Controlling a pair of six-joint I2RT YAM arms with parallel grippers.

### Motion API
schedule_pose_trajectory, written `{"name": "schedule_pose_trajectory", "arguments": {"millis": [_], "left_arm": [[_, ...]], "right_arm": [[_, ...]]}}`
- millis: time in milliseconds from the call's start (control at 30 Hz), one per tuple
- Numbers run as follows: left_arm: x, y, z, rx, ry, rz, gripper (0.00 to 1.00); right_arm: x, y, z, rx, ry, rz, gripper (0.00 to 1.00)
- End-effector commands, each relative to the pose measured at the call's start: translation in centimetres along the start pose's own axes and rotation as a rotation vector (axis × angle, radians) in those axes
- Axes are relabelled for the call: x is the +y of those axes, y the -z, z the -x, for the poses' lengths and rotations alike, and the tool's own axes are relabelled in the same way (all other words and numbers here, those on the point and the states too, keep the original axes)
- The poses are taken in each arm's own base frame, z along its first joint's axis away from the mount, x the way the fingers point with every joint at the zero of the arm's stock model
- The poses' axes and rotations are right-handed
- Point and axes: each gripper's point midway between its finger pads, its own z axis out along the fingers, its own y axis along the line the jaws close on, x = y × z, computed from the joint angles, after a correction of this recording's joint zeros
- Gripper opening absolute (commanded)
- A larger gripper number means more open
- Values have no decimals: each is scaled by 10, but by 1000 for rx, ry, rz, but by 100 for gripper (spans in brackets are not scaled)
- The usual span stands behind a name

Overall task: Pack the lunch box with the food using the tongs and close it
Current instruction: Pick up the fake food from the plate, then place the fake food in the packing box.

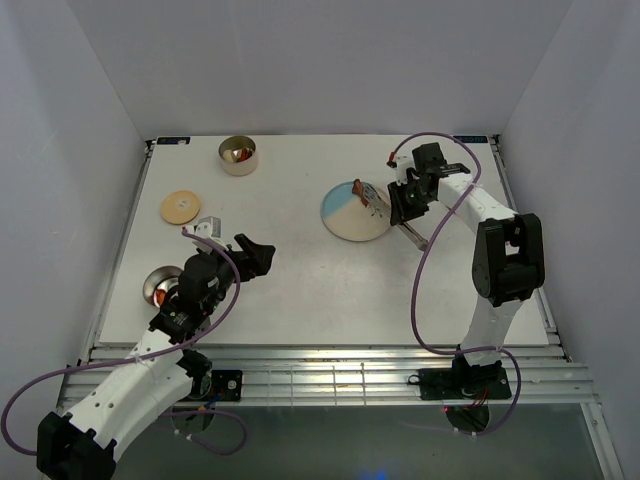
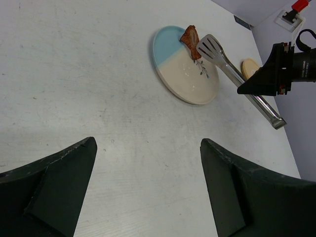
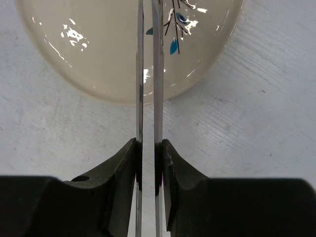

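The tongs (image 3: 157, 98) are squeezed between my right gripper (image 3: 149, 148), which is shut on both thin arms. They reach over the cream-and-blue plate (image 1: 345, 222). In the left wrist view the tongs' slotted head (image 2: 212, 45) sits beside a brown piece of food (image 2: 190, 35) at the plate's (image 2: 185, 74) far rim; whether it pinches the food I cannot tell. One steel tin (image 1: 237, 155) of the lunch box stands at the back left. Another tin (image 1: 158, 285) is half hidden by my left arm. A wood lid (image 1: 180, 207) lies between them. My left gripper (image 1: 255, 255) hovers open and empty.
A second wood lid (image 2: 250, 66) lies on the table beyond the tongs, near my right gripper (image 2: 276, 71). White walls close the table in at the back and on both sides.
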Motion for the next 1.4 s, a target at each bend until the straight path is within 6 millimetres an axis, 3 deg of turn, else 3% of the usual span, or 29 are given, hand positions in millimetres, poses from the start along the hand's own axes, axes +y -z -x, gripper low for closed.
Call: {"name": "schedule_pose_trajectory", "arguments": {"millis": [0, 100, 300, 467, 567, 600, 667, 700, 733, 767, 800, 833, 867, 900, 933, 967, 1000, 1033, 1100, 1167, 1200, 1367], "left_arm": [[-1, 0, 3, -15, -6, -1, 96], [-1, 0, 5, -22, -5, 2, 96], [0, -1, 5, -18, -1, 14, 96], [-9, 1, 13, -3, 29, 16, 96], [-19, 5, 36, 5, 22, 50, 97], [-38, 8, 62, -17, 15, 30, 96], [-49, 15, 75, 26, -39, 33, 96], [-57, 18, 86, 30, -60, 27, 97], [-77, 24, 117, -5, -91, -1, 97], [-75, 30, 118, 34, -115, 32, 97], [-74, 34, 131, 18, -128, 72, 97], [-84, 43, 157, -30, -129, 78, 97], [-79, 49, 162, -34, -144, 117, 97], [-74, 55, 175, -77, -148, 158, 97], [-79, 67, 191, -121, -147, 151, 97], [-76, 74, 195, -122, -164, 173, 97], [-75, 81, 202, -141, -164, 191, 97], [-75, 87, 207, -154, -167, 193, 97], [-81, 106, 221, -195, -163, 169, 96], [-91, 124, 225, -221, -150, 94, 97], [-96, 129, 226, -225, -149, 64, 97], [-119, 148, 223, -192, -154, -71, 97]], "right_arm": [[14, 11, 15, -70, 8, 49, 22], [22, 13, 18, -86, -2, 92, 9], [34, 26, 33, -136, -25, 137, 8], [53, 59, 53, -233, -52, 179, 8], [77, 86, 66, -315, -29, 224, 8], [93, 97, 65, -339, -24, 248, 8], [115, 107, 72, -408, 10, 285, 8], [141, 109, 63, -407, 31, 336, 8], [154, 110, 62, -416, 48, 346, 8], [167, 111, 61, -424, 67, 354, 8], [195, 109, 58, -432, 118, 376, 8], [212, 107, 55, -428, 128, 402, 8], [229, 107, 53, -430, 152, 430, 8], [261, 102, 47, -423, 200, 475, 8], [278, 101, 44, -419, 211, 498, 8], [290, 99, 42, -423, 226, 510, 8], [318, 95, 31, -404, 268, 556, 8], [335, 98, 32, -426, 281, 589, 8], [371, 90, 16, -396, 335, 644, 8], [394, 89, 13, -404, 367, 674, 8], [410, 80, 0, -370, 392, 697, 8], [446, 57, -22, -305, 442, 745, 8]]}}
